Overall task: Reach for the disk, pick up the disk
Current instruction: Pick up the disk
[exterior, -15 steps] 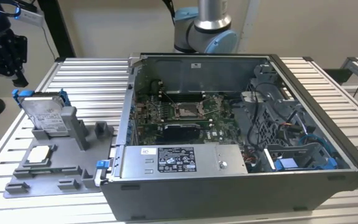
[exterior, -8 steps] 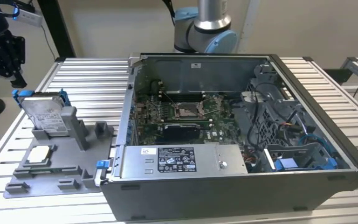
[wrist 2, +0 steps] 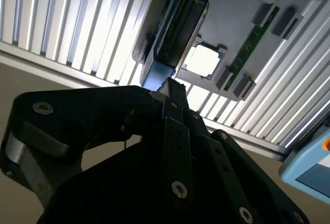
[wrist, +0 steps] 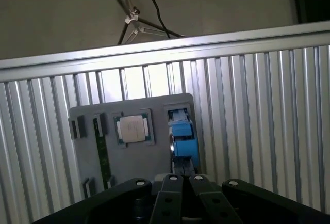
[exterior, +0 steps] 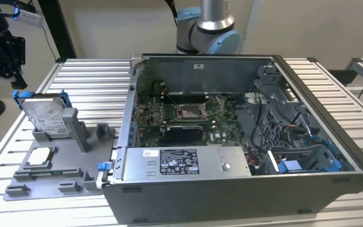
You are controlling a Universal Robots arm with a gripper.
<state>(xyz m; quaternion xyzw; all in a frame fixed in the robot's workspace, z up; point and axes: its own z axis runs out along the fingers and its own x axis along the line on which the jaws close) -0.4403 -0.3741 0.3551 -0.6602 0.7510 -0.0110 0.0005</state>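
Exterior view put the tool (exterior: 19,82) high at its left, a black claw hanging over the edge of the slatted metal counter (exterior: 87,80). In the first wrist view the tool's (wrist: 184,177) two fingers lay side by side with almost no gap, and nothing was held between them. The disk (exterior: 46,118) stood on edge in a slot of a grey holder tray (exterior: 62,165), its blue bracket uppermost, below the tool and apart from it. In both wrist views the disk (wrist: 183,137) (wrist 2: 178,28) showed edge-on ahead of the fingertips. A small white-topped chip (exterior: 39,156) sat in the same tray just beside the disk. An open computer case (exterior: 232,198) stood on the counter to the exterior view's right of the tray.
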